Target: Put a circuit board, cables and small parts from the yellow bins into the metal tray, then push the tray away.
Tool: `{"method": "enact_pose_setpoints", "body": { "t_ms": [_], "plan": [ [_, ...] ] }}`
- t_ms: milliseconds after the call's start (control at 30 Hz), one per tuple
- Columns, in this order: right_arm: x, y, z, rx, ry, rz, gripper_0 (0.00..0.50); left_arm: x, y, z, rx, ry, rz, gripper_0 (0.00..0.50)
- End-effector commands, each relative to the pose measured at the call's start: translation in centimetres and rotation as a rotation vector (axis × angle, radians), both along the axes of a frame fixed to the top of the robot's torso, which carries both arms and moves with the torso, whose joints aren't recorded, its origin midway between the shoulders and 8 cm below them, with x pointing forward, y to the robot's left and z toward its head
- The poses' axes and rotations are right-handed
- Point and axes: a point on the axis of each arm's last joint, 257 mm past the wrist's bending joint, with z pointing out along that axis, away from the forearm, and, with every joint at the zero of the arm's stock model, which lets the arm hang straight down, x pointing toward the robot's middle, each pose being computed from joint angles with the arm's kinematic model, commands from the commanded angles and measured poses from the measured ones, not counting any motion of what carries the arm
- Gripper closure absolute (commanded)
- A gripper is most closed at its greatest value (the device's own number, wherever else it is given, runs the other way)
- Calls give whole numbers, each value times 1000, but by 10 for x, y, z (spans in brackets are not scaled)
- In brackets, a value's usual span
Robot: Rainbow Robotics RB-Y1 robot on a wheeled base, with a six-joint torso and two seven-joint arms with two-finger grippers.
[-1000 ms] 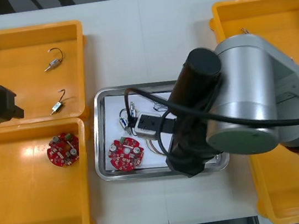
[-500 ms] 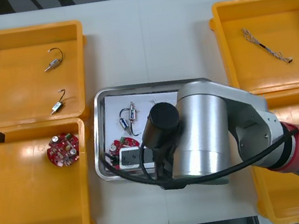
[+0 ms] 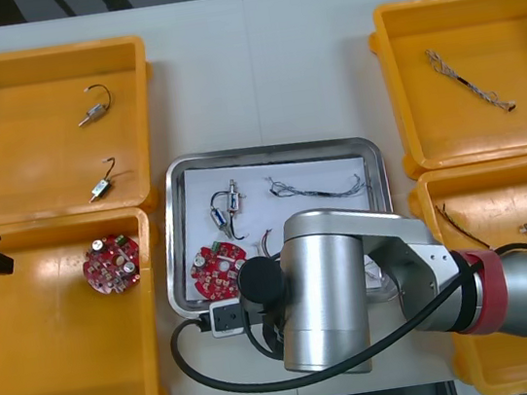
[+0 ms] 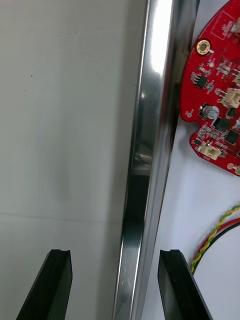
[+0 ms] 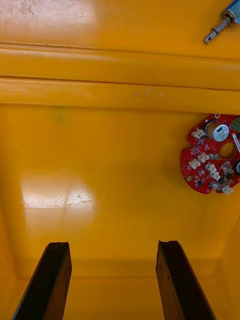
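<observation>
The metal tray (image 3: 267,150), white inside, sits mid-table. It holds a round red circuit board (image 3: 218,270), two small metal parts (image 3: 227,205) with dark leads, and a thin twisted cable (image 3: 316,188). My right arm (image 3: 326,292) covers the tray's near edge. In the right wrist view my right gripper (image 4: 114,285) is open and straddles the shiny tray rim (image 4: 145,150): one finger over the table, the other over the white inside, near the circuit board (image 4: 220,100) and a red and yellow cable (image 4: 215,240). My left gripper (image 5: 114,285) hangs open over a bin floor.
The far left yellow bin (image 3: 39,67) holds two small metal parts (image 3: 94,111). A second circuit board (image 3: 111,264) lies in the near left bin, seen beyond my left fingers (image 5: 212,155). A cable (image 3: 468,80) lies in the far right bin, and thin cables (image 3: 463,219) in the near right bin.
My right arm has swung from over the tray toward its near edge, uncovering the tray's contents and the right bins. The left arm has drawn back toward the left edge.
</observation>
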Motion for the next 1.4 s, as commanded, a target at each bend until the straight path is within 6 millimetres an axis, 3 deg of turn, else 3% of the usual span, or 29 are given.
{"method": "enact_pose_setpoints", "body": {
  "t_ms": [33, 333, 367, 400, 467, 833, 1400],
  "plan": [
    [-2, 21, 2, 19, -24, 37, 0, 0, 1, 3, 63, -25, -97, 0],
    [11, 16, -1, 9, -61, 9, 0, 10, 0, 3, 65, -66, -104, 0],
    [12, 15, -1, 9, -62, 5, 134, 11, -1, 4, 66, -73, -109, 0],
    [12, 15, -1, 9, -64, 4, 329, 13, -1, 5, 66, -81, -112, 0],
    [13, 14, -1, 8, -65, -4, 500, 16, -2, 7, 68, -96, -116, 0],
    [25, 10, 5, 4, -108, -18, 500, 21, 1, 12, 97, -118, -129, 0],
    [89, 0, 47, -33, -252, -50, 500, 21, 2, 12, 98, -118, -129, 0]
  ]
}}
